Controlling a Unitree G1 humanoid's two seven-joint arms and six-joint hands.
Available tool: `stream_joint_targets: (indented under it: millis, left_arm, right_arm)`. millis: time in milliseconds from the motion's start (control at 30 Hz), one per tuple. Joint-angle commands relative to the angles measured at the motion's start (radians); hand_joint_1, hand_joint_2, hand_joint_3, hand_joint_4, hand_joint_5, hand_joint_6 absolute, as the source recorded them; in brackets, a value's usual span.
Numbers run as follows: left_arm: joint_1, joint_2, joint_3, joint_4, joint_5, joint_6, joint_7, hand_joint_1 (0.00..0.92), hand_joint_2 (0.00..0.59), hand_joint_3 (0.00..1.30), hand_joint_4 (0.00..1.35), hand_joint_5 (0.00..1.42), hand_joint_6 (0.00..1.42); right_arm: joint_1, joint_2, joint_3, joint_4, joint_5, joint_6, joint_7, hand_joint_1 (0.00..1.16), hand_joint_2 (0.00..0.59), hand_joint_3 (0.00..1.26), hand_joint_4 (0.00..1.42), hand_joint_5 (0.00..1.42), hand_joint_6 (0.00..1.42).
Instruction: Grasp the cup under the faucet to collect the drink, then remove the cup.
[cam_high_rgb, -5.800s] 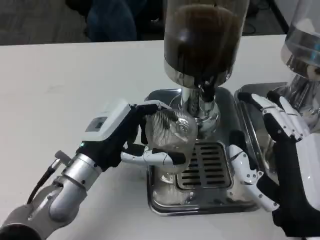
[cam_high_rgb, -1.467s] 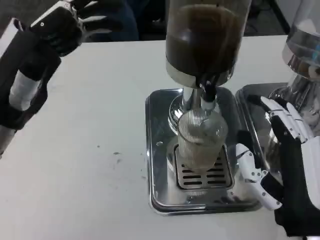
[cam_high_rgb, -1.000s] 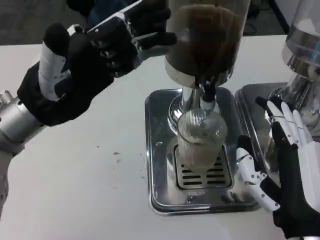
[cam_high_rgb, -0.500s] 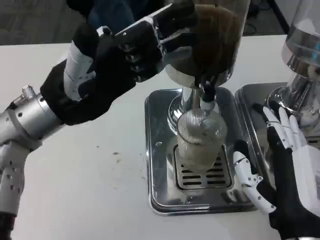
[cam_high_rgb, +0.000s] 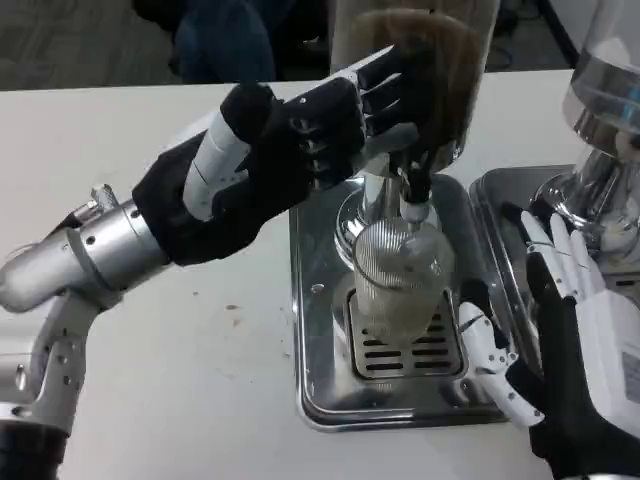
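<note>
Fingers of the left robot hand (cam_high_rgb: 335, 125) reach into the upper centre, at the faucet (cam_high_rgb: 413, 190), holding nothing I can make out. Directly below stands the upright cup (cam_high_rgb: 400, 285) on the tray (cam_high_rgb: 320, 300); the right robot hand (cam_high_rgb: 560, 340), splayed and empty, lies nearer, lower right.

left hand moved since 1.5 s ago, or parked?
Yes. The left hand has swung from the picture's top-left corner rightward to the dispenser, its fingers now at the tap above the cup. The drip tray stays put.
</note>
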Motion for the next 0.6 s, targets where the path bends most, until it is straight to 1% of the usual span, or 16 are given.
stream_joint_targets:
  millis: [33, 167, 600]
  left_arm:
    - [0.003, -0.029, 0.001, 0.006, 0.030, -0.041, 0.013, 0.000, 0.080, 0.00, 0.00, 0.00, 0.00]
    - [0.015, -0.054, 0.002, 0.010, 0.055, -0.065, 0.037, 0.000, 0.080, 0.00, 0.00, 0.00, 0.00]
    - [0.024, -0.088, -0.018, 0.030, 0.107, -0.081, 0.061, 0.000, 0.079, 0.00, 0.00, 0.00, 0.00]
  right_arm:
    - [0.000, -0.002, 0.004, 0.007, 0.008, -0.015, -0.015, 0.20, 0.435, 0.13, 0.01, 0.00, 0.03]
    - [0.003, -0.004, 0.008, 0.005, 0.007, -0.016, -0.016, 0.19, 0.434, 0.13, 0.01, 0.00, 0.03]
    - [0.021, -0.003, 0.019, -0.006, 0.005, -0.017, -0.029, 0.19, 0.433, 0.13, 0.01, 0.00, 0.02]
